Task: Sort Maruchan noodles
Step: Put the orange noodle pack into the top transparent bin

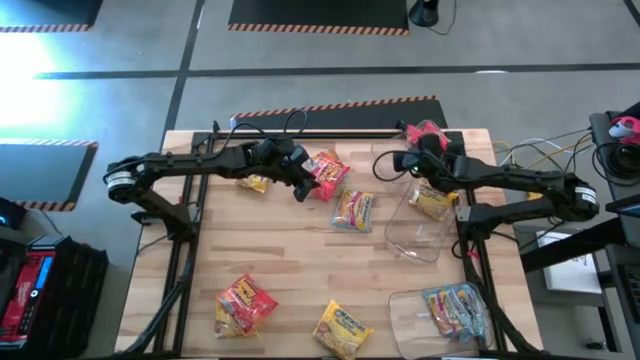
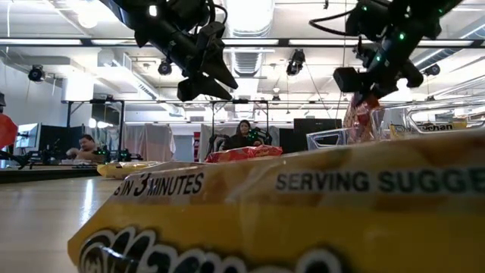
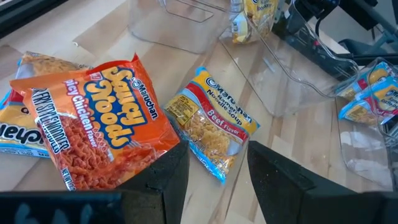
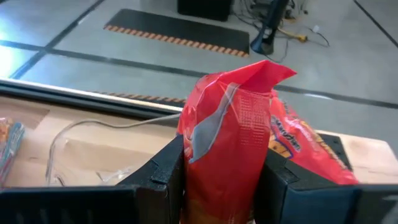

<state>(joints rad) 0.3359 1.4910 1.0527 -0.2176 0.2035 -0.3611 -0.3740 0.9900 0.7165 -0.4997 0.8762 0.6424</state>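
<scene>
A red crinkly plastic ramen packet on top of a yellow one, and (image 1: 342, 329) a separate yellow packet, lie near the front edge of the pale wooden desk (image 1: 290, 255), with a clear plastic tub (image 1: 405, 310) holding light-blue-and-yellow packets (image 1: 455, 307) at the near right corner. Mid-desk, a blue-and-yellow beef-flavour packet (image 1: 353, 209) lies flat beside a second clear tub (image 1: 415, 235) that holds a yellow packet (image 1: 432, 202).

Farther back, the left hand (image 1: 300, 190) hovers released, fingers apart, over an orange spicy-chicken packet (image 3: 99, 124), with another yellow packet (image 1: 255, 182) just left of it. The right hand (image 4: 221, 177) is clenched on a red crinkly packet (image 4: 233, 137), held upright above the desk's far right corner, where a third clear tub (image 4: 81, 155) stands.

Judging by colour grouping, the red packet wants that far tub. Doing this well means carrying it squarely over the tub's opening, lowering until the packet's bottom clears the rim, then releasing, since an upright crinkly packet can catch on the wall and tip out.

The far edge and right edge are both close there, with cables beyond, so there is little margin. Open desk lies in the centre and near left.
</scene>
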